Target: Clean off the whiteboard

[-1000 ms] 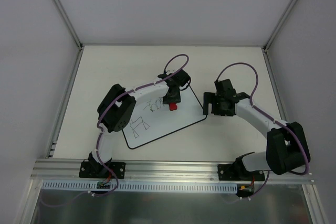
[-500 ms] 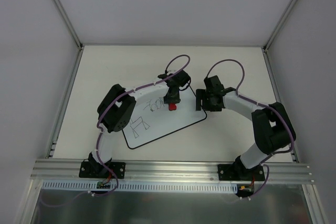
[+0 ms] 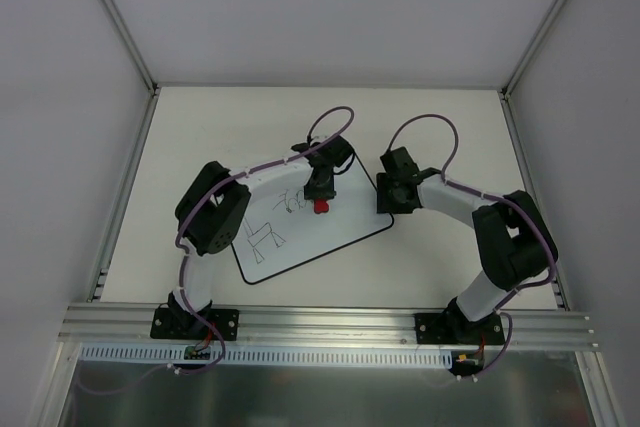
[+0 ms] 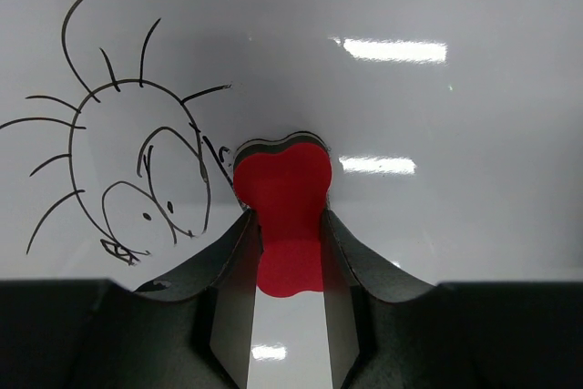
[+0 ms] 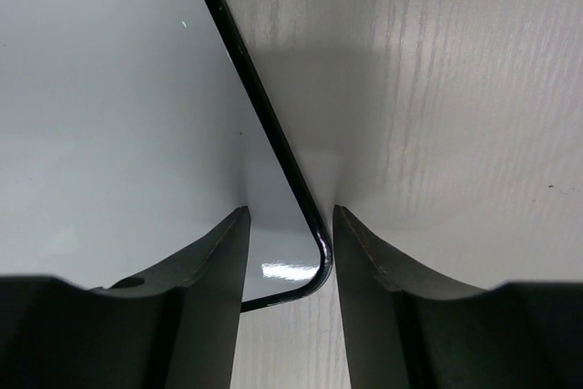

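Observation:
The whiteboard (image 3: 335, 232) lies tilted on the table, with black sketches (image 3: 262, 237) on its left half. My left gripper (image 3: 320, 192) is over the board's upper middle, shut on the red bone-shaped eraser (image 3: 320, 207). In the left wrist view the eraser (image 4: 282, 193) sits between the fingers of that gripper (image 4: 286, 218), flat on the board next to a spiky-haired face sketch (image 4: 137, 170). My right gripper (image 3: 385, 203) stands at the board's right corner. In the right wrist view its jaws (image 5: 290, 211) straddle the black-edged corner (image 5: 319, 252), open, the right finger against the rim.
The pale wood-grain table (image 5: 455, 88) lies beyond the board's right edge. Grey walls and metal frame rails (image 3: 125, 197) enclose the table on three sides. Both arm bases are bolted to the aluminium rail (image 3: 330, 322) at the near edge.
My right arm has swung left to the board's right corner, and its jaws have narrowed around it. The left gripper with the eraser has shifted slightly left.

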